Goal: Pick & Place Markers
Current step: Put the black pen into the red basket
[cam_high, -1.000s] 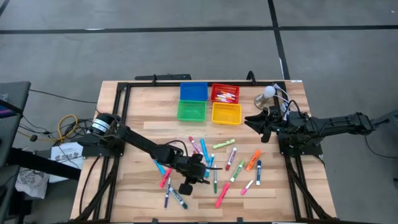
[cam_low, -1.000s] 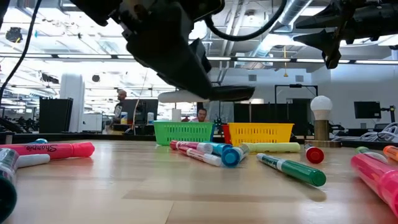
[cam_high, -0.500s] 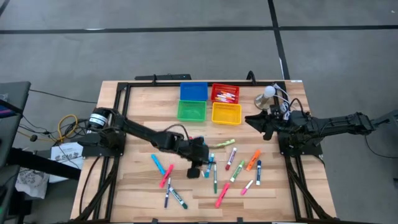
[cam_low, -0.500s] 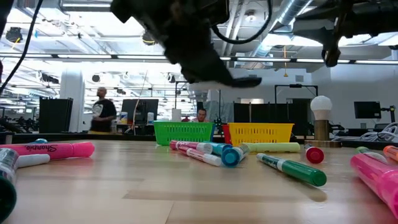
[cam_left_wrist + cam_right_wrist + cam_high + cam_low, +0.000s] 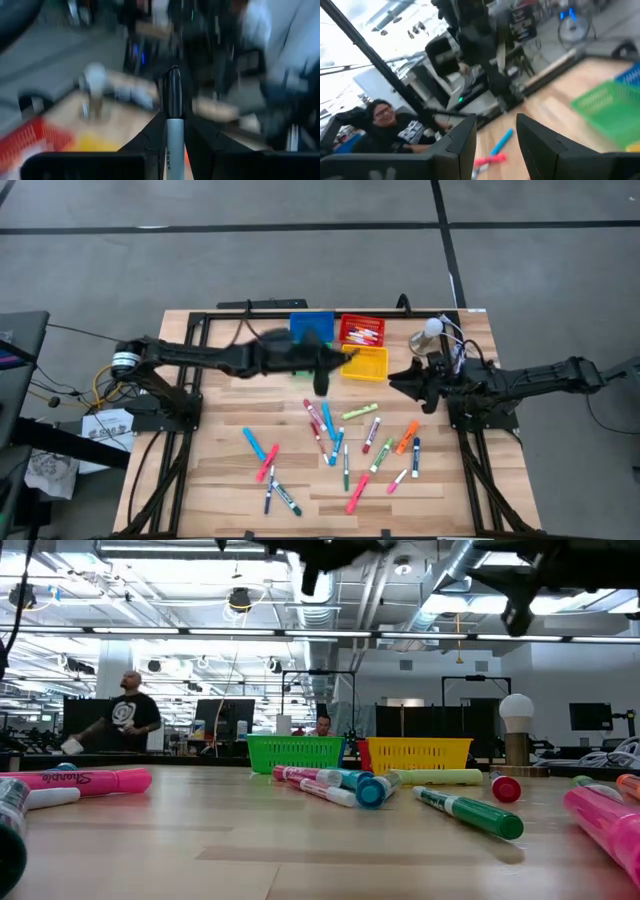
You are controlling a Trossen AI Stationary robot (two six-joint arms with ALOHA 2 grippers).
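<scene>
Transport step. Left gripper [image 5: 170,131] clamped on a black-capped marker [image 5: 173,95], carried high over the bins at the tabletop's far edge, about the green bin [image 5: 303,358] and yellow bin [image 5: 366,363]. Next, likely: settle over the matching bin, release. Remaining markers [image 5: 346,446] lie scattered mid-tabletop. Right gripper [image 5: 412,383] waits at the right edge, fingers apart, empty.

Left hand [image 5: 322,375] blurred; its marker [image 5: 174,117] colour unclear.

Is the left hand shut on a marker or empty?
Shut on a marker: the left hand pinches its white barrel, dark cap sticking out ahead.
</scene>
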